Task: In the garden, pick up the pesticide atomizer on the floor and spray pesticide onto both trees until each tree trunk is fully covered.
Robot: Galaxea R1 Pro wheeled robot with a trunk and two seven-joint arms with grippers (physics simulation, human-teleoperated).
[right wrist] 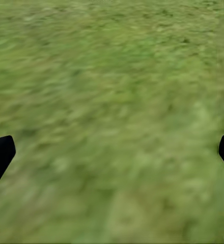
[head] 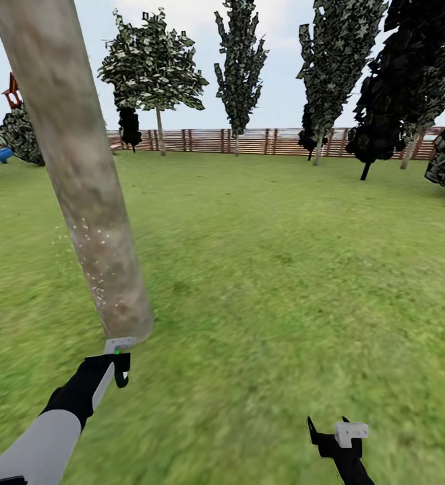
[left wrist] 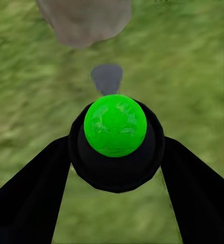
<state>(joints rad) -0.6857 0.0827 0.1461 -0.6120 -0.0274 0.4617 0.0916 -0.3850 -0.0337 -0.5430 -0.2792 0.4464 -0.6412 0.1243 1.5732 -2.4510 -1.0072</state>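
The wide green lawn of the garden [head: 283,256] stretches back to a brown horizontal-slat wooden fence [head: 249,141], in front of which stand several trees with pale trunks and jagged dark green mottled foliage [head: 154,64], while darker, nearly black foliage masses [head: 411,81] crowd the right side. Closest to the robot, a thick, smooth, leaning tree trunk of mottled beige-grey bark [head: 81,168] rises from the blurry grass floor [head: 249,377] at the left of the head view, its base just beyond the left arm. A fine scatter of tiny whitish pesticide specks [head: 91,256] lies over the lower part of this trunk and drifts just off its left edge. The left gripper [head: 118,364], black at the end of a grey and black arm, is closed around the pesticide atomizer [left wrist: 115,125], whose rounded bright green top sits in a black collar between the two fingers in the left wrist view, with a small grey nozzle tip [left wrist: 106,78] pointing toward the trunk's base [left wrist: 84,20]. The right gripper [head: 337,438] hangs low at the right over bare grass, well apart from the trunk; its black fingertips [right wrist: 0,155] stand wide apart at the edges of the right wrist view, holding nothing.
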